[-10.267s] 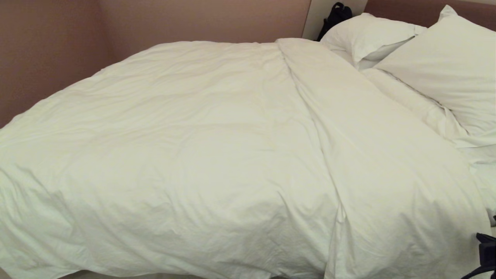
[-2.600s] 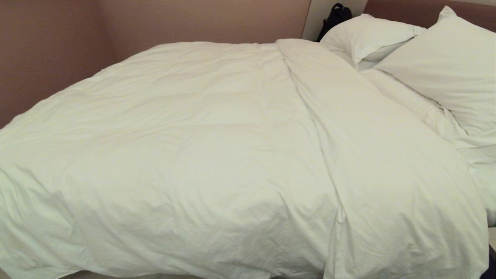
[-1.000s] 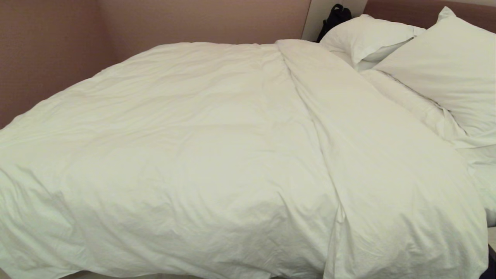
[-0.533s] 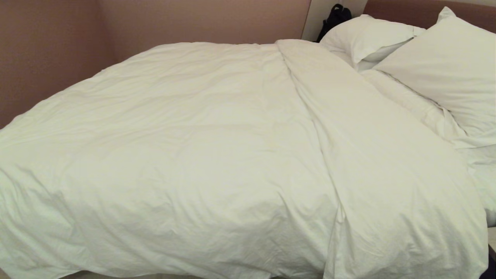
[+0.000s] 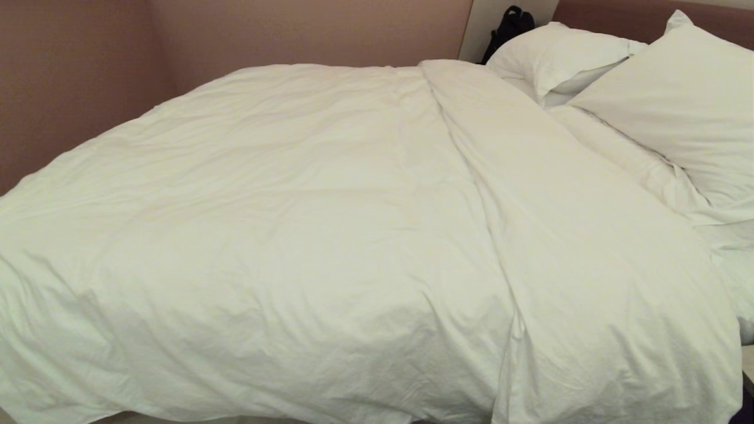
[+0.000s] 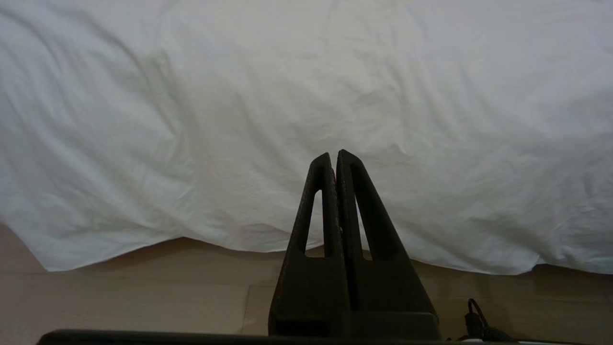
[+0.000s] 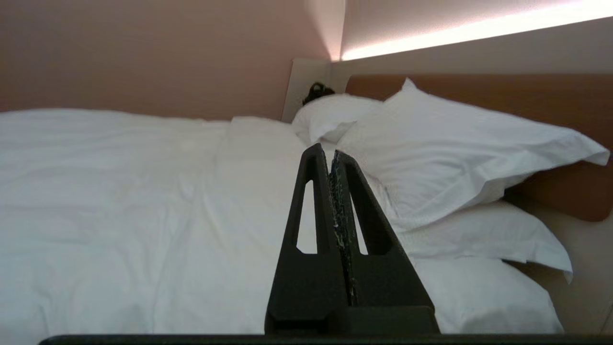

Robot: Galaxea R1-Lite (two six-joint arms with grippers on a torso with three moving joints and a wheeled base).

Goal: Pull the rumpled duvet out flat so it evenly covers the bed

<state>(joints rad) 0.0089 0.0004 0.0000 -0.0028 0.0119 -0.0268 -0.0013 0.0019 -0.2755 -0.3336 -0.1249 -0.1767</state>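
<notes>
The puffy white duvet (image 5: 306, 235) lies spread over the bed, with a long fold (image 5: 471, 171) running from the far side toward the near edge. Its hem (image 6: 191, 235) hangs close to the floor in the left wrist view. The reddish-brown headboard (image 7: 479, 91) of the bed stands behind the pillows. Neither arm shows in the head view. My left gripper (image 6: 334, 155) is shut and empty, low by the hanging hem. My right gripper (image 7: 324, 152) is shut and empty, held level over the bed's near side, facing the pillows.
Two white pillows (image 5: 677, 100) (image 5: 559, 56) lean at the head end on the right, with a third (image 7: 483, 235) under them. A black bag (image 5: 509, 23) sits in the far corner. Pinkish walls (image 5: 76, 70) close in on the far and left sides. Pale wood floor (image 6: 143, 297) lies below.
The duvet and pillows lie as before in the head view. The dark bit of my right arm that showed at the lower right corner ten seconds ago is gone from that view.
</notes>
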